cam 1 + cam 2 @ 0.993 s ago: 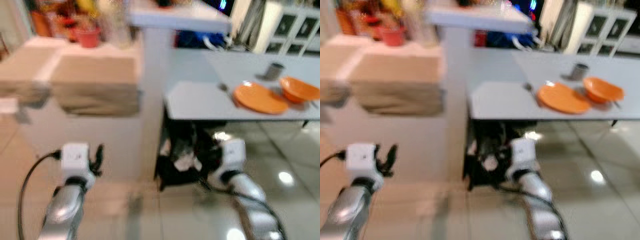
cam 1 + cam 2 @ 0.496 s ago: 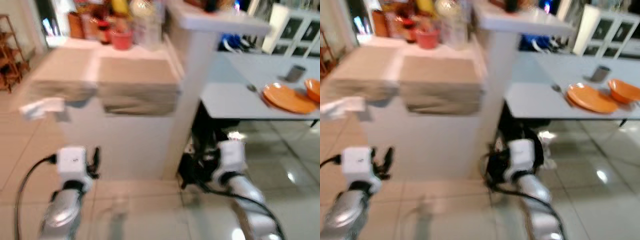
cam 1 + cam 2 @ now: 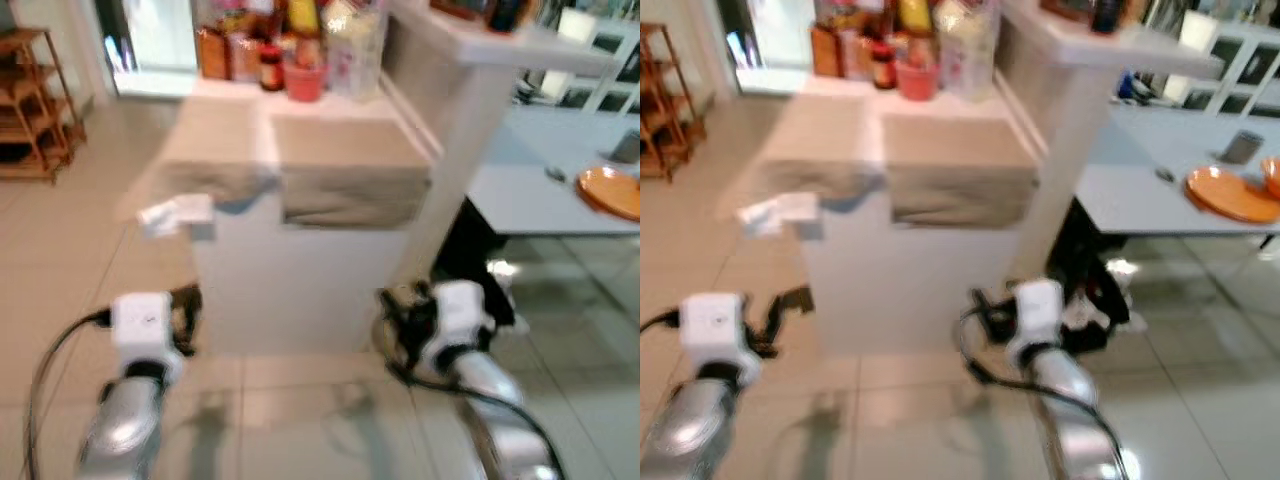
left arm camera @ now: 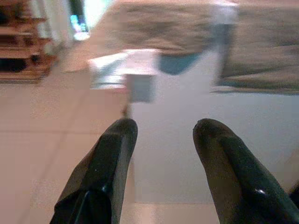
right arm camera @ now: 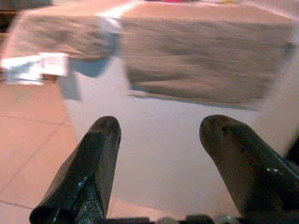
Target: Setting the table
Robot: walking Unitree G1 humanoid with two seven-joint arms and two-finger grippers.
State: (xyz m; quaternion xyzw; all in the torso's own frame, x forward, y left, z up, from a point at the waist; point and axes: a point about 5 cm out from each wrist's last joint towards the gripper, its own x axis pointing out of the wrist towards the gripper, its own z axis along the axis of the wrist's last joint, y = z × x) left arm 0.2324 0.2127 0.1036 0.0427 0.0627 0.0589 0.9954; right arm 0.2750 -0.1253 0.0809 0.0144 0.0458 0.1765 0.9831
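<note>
Whole view swung left against a second ago: white counter [image 3: 300,290] draped with beige cloths [image 3: 345,175] now centred, orange plate [image 3: 612,192] on the grey desk [image 3: 520,200] slid to the far right edge. Camera turn, not object motion; likely heading to the counter for more tableware. Left end effector [image 4: 161,140] and right end effector [image 5: 161,140] low, fingers apart, empty.

A home kitchen: counter [image 3: 340,150] crowded with bottles [image 3: 270,65], tiled floor [image 3: 60,260].
</note>
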